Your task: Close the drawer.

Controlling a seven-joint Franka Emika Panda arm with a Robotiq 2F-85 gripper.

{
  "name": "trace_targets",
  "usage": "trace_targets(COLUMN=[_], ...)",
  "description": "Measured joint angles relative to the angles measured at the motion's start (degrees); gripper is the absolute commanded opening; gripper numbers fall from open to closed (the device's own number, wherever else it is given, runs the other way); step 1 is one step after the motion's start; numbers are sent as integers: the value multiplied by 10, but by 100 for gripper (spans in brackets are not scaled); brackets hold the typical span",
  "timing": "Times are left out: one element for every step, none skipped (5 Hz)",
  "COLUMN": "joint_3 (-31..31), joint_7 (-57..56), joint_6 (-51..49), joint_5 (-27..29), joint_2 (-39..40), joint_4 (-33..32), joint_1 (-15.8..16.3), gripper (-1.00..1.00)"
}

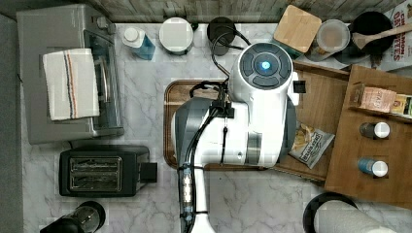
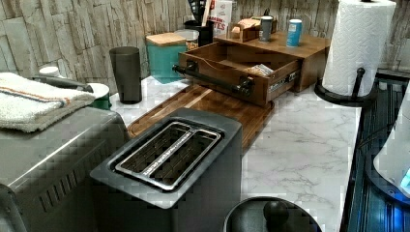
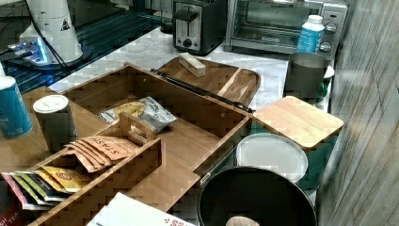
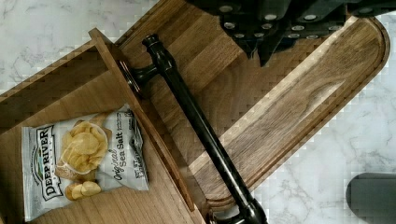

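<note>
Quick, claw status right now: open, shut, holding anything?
Claw: shut; it hangs over the tray, beside the open drawer's handle, holding nothing visible.

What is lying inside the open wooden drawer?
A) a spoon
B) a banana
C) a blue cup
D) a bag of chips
D: a bag of chips lies flat on the bottom of the pulled-out drawer, behind its front wall and black bar handle.
</note>
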Motion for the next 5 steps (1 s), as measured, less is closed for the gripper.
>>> trace_targets(joint_3=[0,0,-2,-4,-1], joint_7=[0,0,0,-10,-27], joint_6=[5,6,6,40,71], joint_5=[0,-1,0,0,0], joint_2=[1,8,18,25,34], joint_4=[-3,-3,-6,-12,-13], joint_1=[0,-1,-1,-1,-1], gripper=[-100,-100,-100,-100,-100])
